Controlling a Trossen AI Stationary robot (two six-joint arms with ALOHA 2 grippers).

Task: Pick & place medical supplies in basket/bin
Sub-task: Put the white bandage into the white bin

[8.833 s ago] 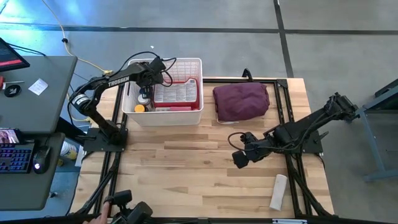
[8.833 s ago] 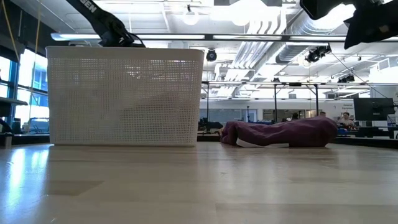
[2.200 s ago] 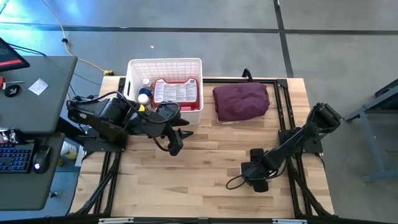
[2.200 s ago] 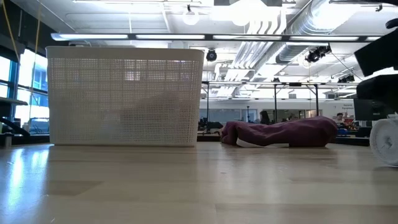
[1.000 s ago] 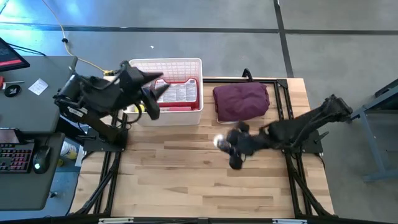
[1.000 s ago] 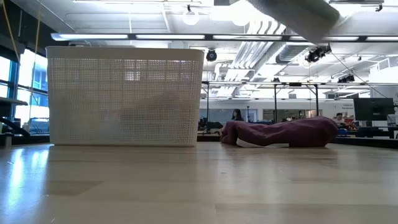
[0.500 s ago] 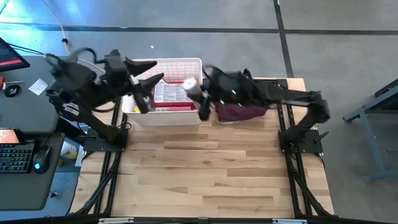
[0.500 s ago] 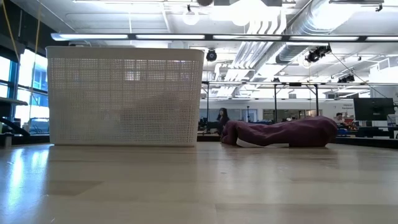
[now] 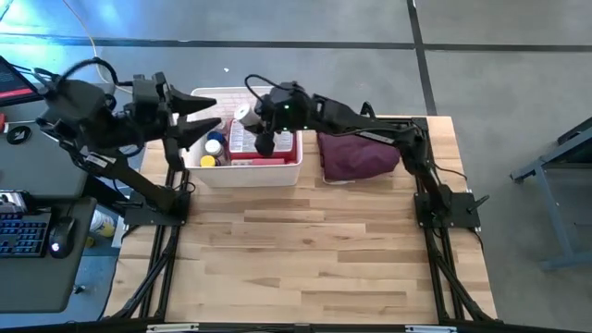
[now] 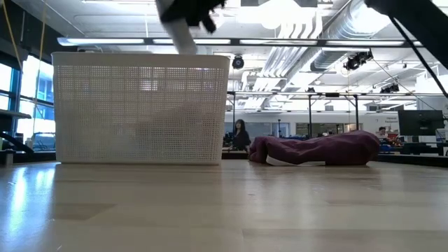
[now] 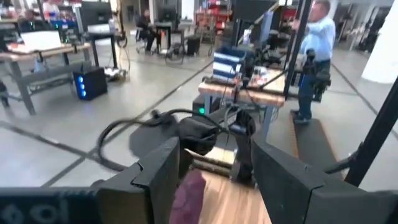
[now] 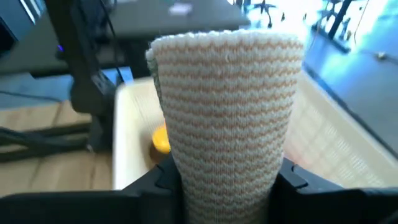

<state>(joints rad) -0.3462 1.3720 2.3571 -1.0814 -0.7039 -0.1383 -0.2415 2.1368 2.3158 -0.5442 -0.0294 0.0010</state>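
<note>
Left end effector point(image 9: 199, 123) raised at the basket's left edge, fingers point(image 11: 163, 177) spread apart with nothing between them; arm folded back over the counter's left side. In its wrist view the other arm with its cable and a blurred strip of maroon and wood between the fingers, the room beyond.

Basket point(image 9: 289, 159) at the counter's point(image 9: 305, 250) far left, standing upright. Contents partly covered by both arms: a printed red-edged case point(image 9: 242, 139), a blue-capped bottle point(image 9: 215, 145) and a yellow cap point(image 9: 206, 161) visible, the rest hard to make out. From the low view, only the lattice wall point(image 10: 140, 108); nothing inside readable through it.

Right end effector point(image 9: 265, 141) reached across from the right, over the basket's middle, arm stretched long and passing above the cloth bundle. Closed on a white roll point(image 12: 227, 106), knit-textured, upright between the fingers; in the low view the roll point(image 10: 180, 33) tilted just above the basket rim, its upper end and the end effector cut off by the frame edge.

Maroon bundle point(image 9: 361, 153) just right of the basket, a white edge under it. Rest of the counter bare wood.

A person point(image 10: 240, 134) far off in the room behind; another standing by a bench point(image 11: 314, 53) in the left wrist view.
</note>
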